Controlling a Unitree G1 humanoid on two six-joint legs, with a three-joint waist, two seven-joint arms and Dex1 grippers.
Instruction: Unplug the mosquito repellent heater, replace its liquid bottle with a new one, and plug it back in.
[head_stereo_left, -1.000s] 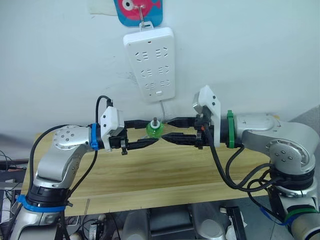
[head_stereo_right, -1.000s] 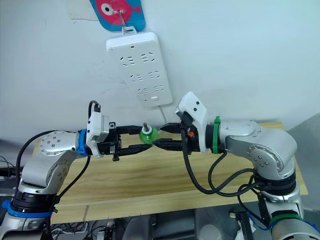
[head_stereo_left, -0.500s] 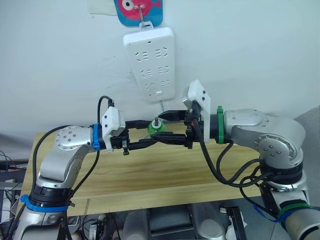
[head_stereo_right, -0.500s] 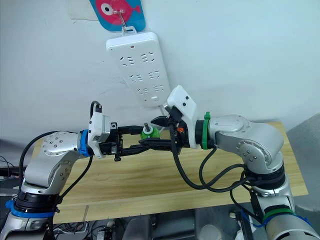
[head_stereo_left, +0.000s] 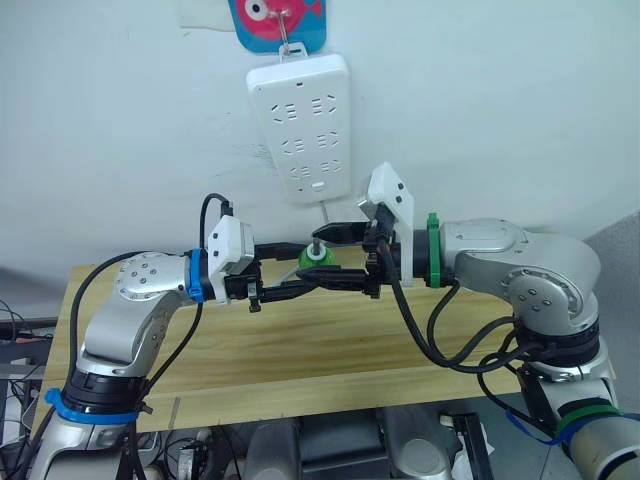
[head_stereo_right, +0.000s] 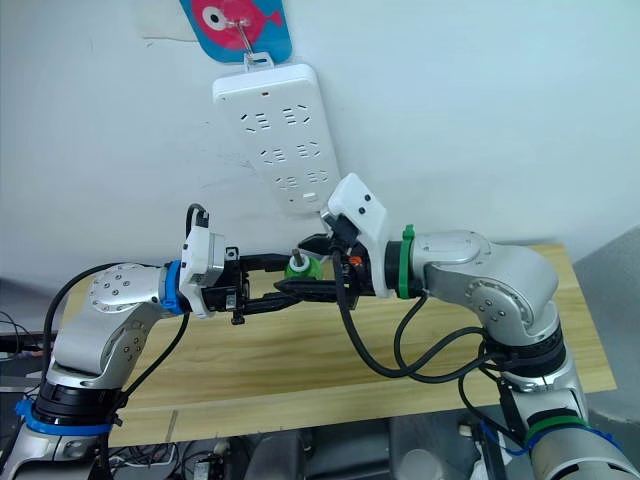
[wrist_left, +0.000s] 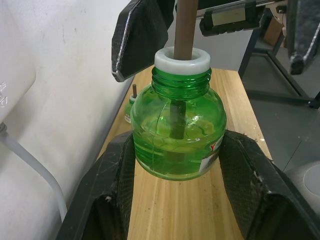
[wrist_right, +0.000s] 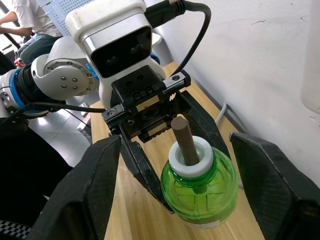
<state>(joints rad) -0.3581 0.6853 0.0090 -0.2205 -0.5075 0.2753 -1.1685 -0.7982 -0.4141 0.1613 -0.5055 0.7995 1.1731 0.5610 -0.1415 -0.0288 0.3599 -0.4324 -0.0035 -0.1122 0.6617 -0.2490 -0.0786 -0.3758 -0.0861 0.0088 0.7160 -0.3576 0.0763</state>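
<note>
Green liquid bottle (wrist_left: 179, 131) upright mid-air above wooden table (head_stereo_left: 330, 350), wick at 12 o'clock, pinched in left gripper (head_stereo_left: 300, 268). Right gripper (head_stereo_left: 335, 256) spread wide, straddling bottle from 3 o'clock, not touching.

The supporting surface was a light wooden table (head_stereo_left: 330, 345) with a visible lengthwise grain, standing against a white wall (head_stereo_left: 480, 110). It appeared to be made of long boards, with a seam running parallel to the front edge. Most of the top was bare in the head views. In the left wrist view, a second small green bottle (wrist_left: 131, 104) with a brown wick stood upright on the table close to the wall; its lower part was hidden behind other items, so its exact footing could not be confirmed. No further objects on the table could be made out.
</note>
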